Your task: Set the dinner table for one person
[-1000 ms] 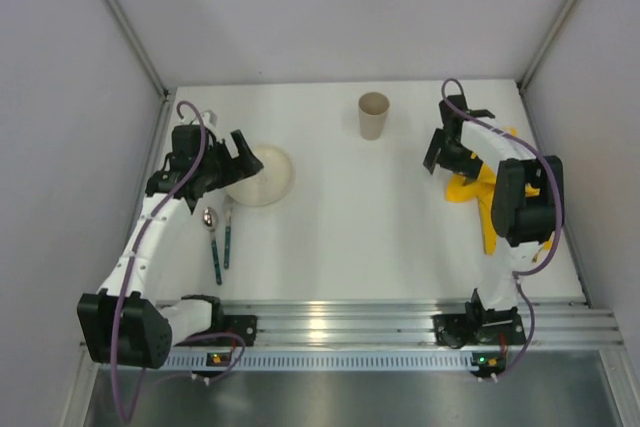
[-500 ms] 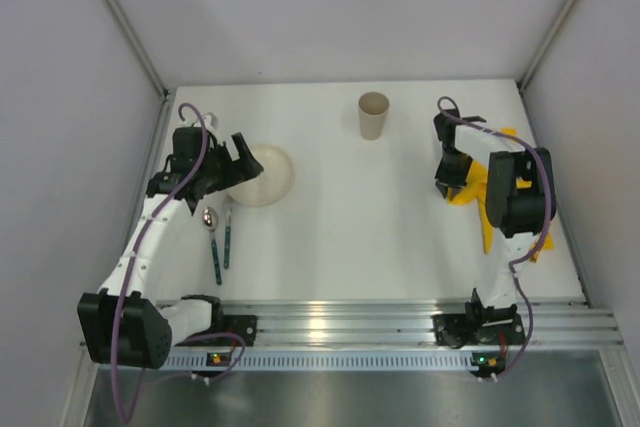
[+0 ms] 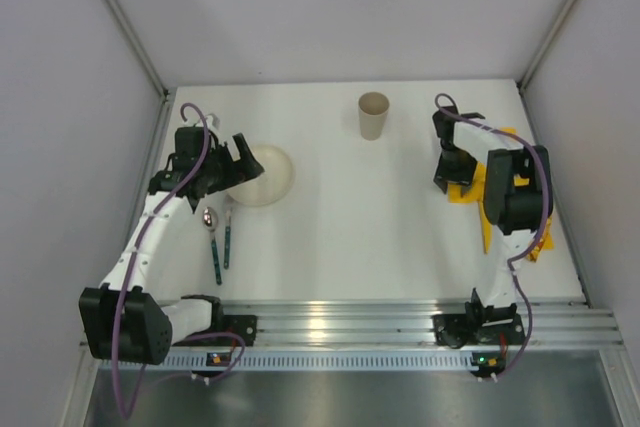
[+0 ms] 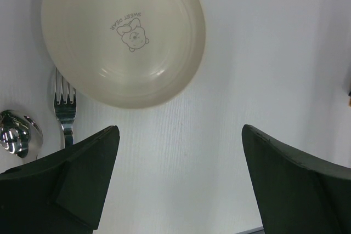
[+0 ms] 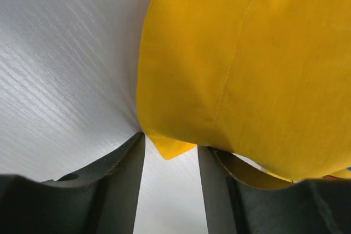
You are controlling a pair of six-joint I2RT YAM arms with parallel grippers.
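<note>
- The white surface fills the floor of the booth from the left grey wall to the right one, with an aluminium rail along its near edge, where both arms are bolted.
- Far left, a spoon and a fork lie side by side, handles toward the rail, just near of the plate.
- The left end effector hovers at the plate's left edge, its fingers spread wide with nothing between them.
- A cream plate, printed with a small bear and the words "SWEET DEAR", sits flat on the surface, its rim beside the fork tines.
- A paper cup stands upright at the far centre, well apart from everything else.
- The right end effector is down at the surface with its fingers apart, a corner of the cloth lying in the gap.
- The yellow placemat lies rumpled along the right side, partly under the right arm.
</note>
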